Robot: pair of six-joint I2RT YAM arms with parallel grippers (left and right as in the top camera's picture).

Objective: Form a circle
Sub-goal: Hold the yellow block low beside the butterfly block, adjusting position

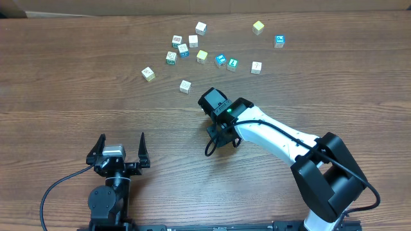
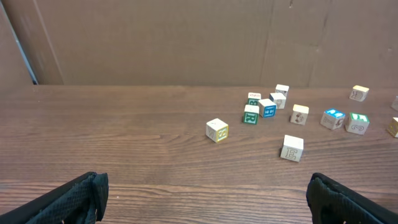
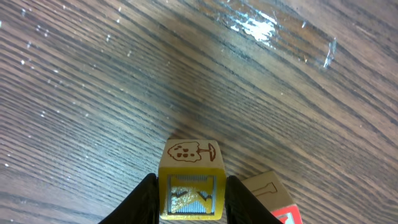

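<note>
With my right jaws I am gripping a yellow-edged tree-print cube (image 3: 190, 180) by its sides, and the clump of pale cubes (image 1: 183, 47) is sitting on the bench (image 1: 77, 96) up and left of them in the overhead frame, farther from my wide-open left jaws.

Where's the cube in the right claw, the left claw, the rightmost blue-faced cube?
held cube (image 3: 189, 190), right wrist view, patterned near face.
left claw (image 1: 122, 137), overhead view, midway between fingertips.
rightmost blue-faced cube (image 1: 279, 41), overhead view, top face.
</note>
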